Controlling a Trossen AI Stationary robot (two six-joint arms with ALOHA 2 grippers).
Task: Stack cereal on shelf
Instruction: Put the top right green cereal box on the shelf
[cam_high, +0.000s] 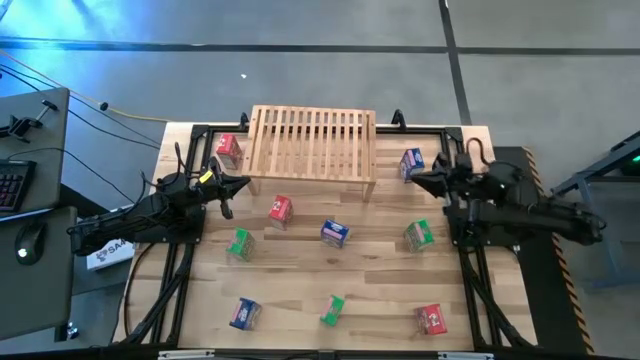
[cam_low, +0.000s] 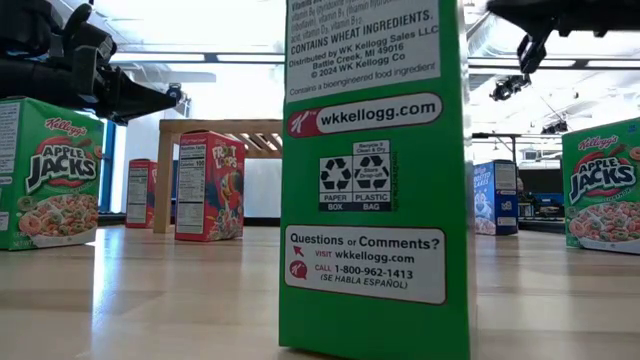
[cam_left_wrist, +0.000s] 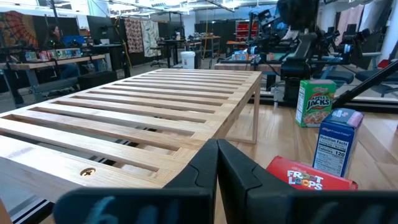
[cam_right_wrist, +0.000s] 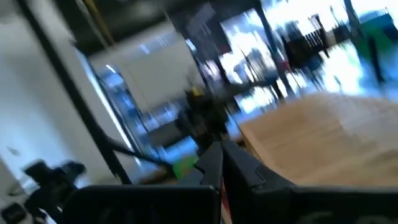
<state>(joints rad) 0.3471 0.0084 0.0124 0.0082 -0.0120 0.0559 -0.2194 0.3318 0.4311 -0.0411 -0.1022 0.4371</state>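
Note:
The light-wood slatted shelf (cam_high: 312, 140) stands at the table's far middle and holds no boxes; it also shows in the left wrist view (cam_left_wrist: 143, 118). Nine cereal boxes stand about the table: red ones (cam_high: 229, 150), (cam_high: 280, 210), (cam_high: 431, 319), green ones (cam_high: 240, 243), (cam_high: 418, 235), (cam_high: 333, 310), and blue ones (cam_high: 411, 162), (cam_high: 334, 233), (cam_high: 244, 314). My left gripper (cam_high: 243, 183) is shut and empty near the shelf's left leg, its fingers together (cam_left_wrist: 217, 163). My right gripper (cam_high: 415, 180) is shut and empty just near of the far blue box (cam_high: 411, 162); its wrist view (cam_right_wrist: 221, 165) is blurred.
In the low view the near green box (cam_low: 375, 170) fills the middle of the picture. A black frame (cam_high: 300, 128) runs round the table's edges. A keyboard and mouse (cam_high: 30, 240) lie on a side desk to the left. Bare planks lie between the boxes.

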